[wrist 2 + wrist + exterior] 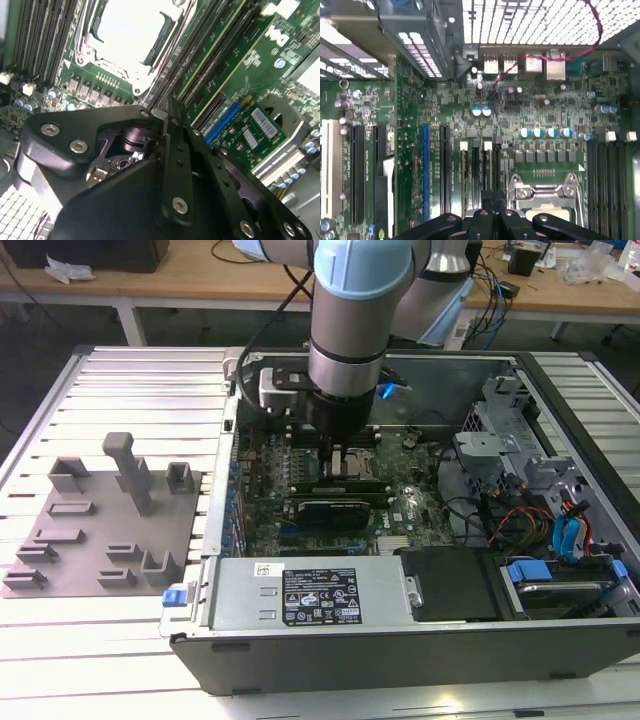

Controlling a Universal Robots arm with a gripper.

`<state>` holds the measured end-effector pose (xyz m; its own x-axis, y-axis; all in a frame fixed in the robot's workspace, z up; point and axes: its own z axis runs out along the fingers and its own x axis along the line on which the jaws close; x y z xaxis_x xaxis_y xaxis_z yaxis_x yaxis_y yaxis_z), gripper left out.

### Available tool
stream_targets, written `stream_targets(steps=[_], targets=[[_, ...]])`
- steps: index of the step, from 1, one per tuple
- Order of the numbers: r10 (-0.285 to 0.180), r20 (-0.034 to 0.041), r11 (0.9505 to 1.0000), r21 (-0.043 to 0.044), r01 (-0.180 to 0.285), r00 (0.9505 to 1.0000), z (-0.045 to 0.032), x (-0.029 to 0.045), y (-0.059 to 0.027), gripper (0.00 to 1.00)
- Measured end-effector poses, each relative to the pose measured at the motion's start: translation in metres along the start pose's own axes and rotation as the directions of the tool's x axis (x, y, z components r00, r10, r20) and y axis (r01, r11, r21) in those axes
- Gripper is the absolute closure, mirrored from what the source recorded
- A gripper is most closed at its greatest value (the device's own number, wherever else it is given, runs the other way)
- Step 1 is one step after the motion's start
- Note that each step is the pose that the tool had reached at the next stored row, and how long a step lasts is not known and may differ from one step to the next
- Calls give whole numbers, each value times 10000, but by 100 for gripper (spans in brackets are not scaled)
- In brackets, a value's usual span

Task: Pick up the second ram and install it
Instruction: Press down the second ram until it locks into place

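- In the exterior view, the arm (360, 310) is reaching straight down into the open computer case (400, 655), which is lying on a slatted table (130, 390).
- The gripper (336, 452) is hanging low over the motherboard (300, 455), just beside the CPU socket (358, 464). From here I cannot tell how its fingers are standing.
- On the exterior view's left, a grey fixture plate (70, 540) with grey blocks is sitting right beside the case.
- A silver power supply (310, 595) is lying along the case's near wall.
- In the first wrist view, the gripper (490, 212) is pointing at the memory slots next to the CPU socket (545, 200). Its two black fingers are drawn close together, almost touching.
- The second ram (495, 167) is showing edge-on as a thin pale strip. It is standing in the slot right ahead of the fingertips, between the socket and a blue slot (424, 170).
- I cannot tell whether the fingers are clamping the stick or only meeting above it.
- In the second wrist view, the gripper (167, 112) is tapering down to the slots beside the CPU socket (127, 35).
- The second ram (210, 57) is running away from the fingertips as a pale green line, lying parallel to the neighbouring black slots.
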<state>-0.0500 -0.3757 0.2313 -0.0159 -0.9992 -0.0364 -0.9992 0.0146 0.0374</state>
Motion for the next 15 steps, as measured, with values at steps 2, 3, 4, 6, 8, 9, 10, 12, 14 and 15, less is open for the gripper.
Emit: stream_targets(steps=[2, 3, 4, 6, 8, 9, 10, 12, 14, 15], targets=[[1, -5, 10000, -63, -1, 10000, -13, 0, -137, 92], [1, -5, 10000, -67, -1, 10000, -49, -3, -166, 92], [1, -4, 10000, -69, -1, 10000, -106, -4, -177, 92], [3, -5, 10000, -70, -3, 10000, -316, -13, -180, 92], [2, -4, 10000, -70, -2, 10000, -476, -19, -175, 92], [2, -5, 10000, -70, -2, 10000, -525, -21, -173, 92], [2, -4, 10000, -70, -2, 10000, -661, -26, -168, 92], [1, 6, 10000, -69, -1, 10000, -741, -29, -165, 92], [1, 7, 10000, -69, -1, 10000, -741, -29, -165, 92], [2, 7, 10000, -70, -2, 10000, -742, -29, -165, 92]])
